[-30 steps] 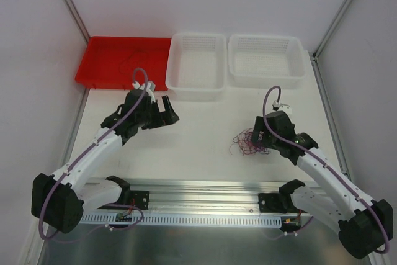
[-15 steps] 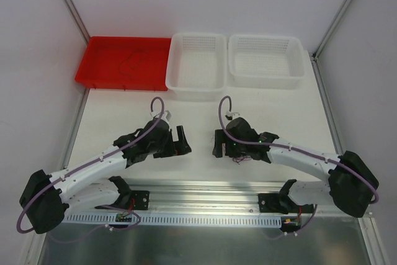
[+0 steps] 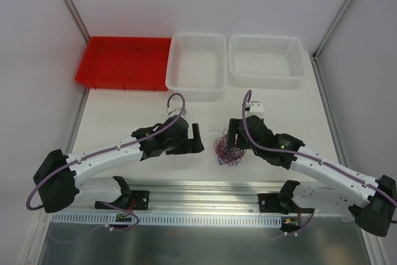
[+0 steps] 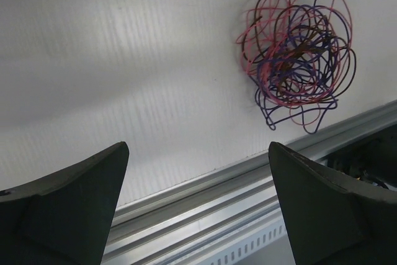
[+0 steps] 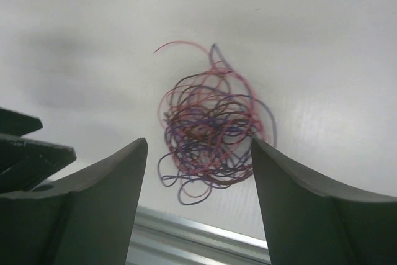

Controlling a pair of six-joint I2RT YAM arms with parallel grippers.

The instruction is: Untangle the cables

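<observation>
Knotted thin red, black, purple cables (image 3: 226, 150) now lie released.
I hold left gripper (image 3: 193, 138) and right gripper (image 3: 233, 134) spread wide, flanking them.

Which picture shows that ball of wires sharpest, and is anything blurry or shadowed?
Left wrist view: the cables are crisp, strand by strand. Right wrist view: slightly soft, a faint shadow on the table at upper left. Top external view: evenly lit, strands too small to separate.

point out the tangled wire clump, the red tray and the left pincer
tangled clump of thin red, black and purple cables (image 4: 296, 69): left wrist view, middle of the clump
red plastic tray (image 3: 118, 83): top external view, its near wall
left pincer (image 4: 197, 148): left wrist view, midway between its fingertips
</observation>
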